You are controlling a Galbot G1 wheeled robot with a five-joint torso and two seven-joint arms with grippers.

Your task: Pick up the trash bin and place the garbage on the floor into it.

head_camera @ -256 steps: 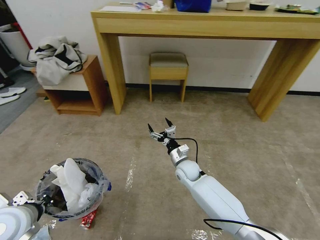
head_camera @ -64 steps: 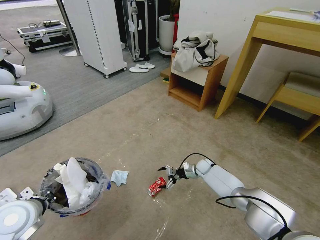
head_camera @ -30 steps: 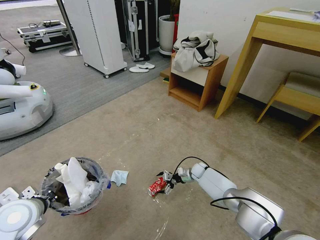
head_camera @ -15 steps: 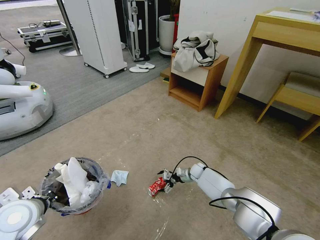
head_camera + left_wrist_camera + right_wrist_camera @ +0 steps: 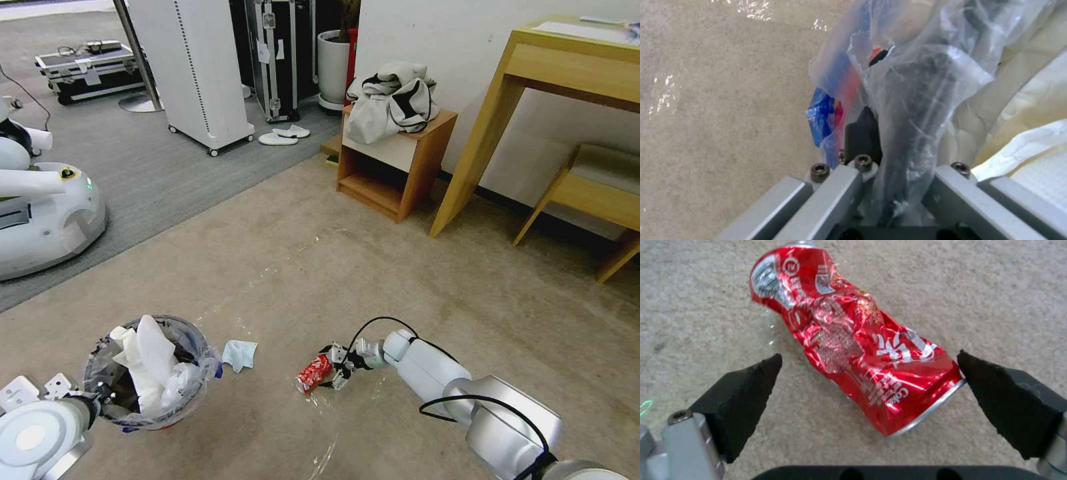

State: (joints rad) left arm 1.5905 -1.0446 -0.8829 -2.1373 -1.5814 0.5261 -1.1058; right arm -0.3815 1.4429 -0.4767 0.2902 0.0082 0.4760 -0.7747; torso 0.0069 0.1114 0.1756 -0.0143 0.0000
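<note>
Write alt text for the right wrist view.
A crushed red soda can lies on its side on beige carpet, between the two open black fingertips of the right gripper, which do not yet grip it.

White-grey arms w/ black cables; right end effector [image 5: 331, 367]: silver w/ black wedge pads [image 5: 744, 386], hex screws.

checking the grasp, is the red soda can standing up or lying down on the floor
Lying on its side, crushed: the dented red soda can rests lengthwise on the beige carpet, between the right gripper's open black fingers.
</note>
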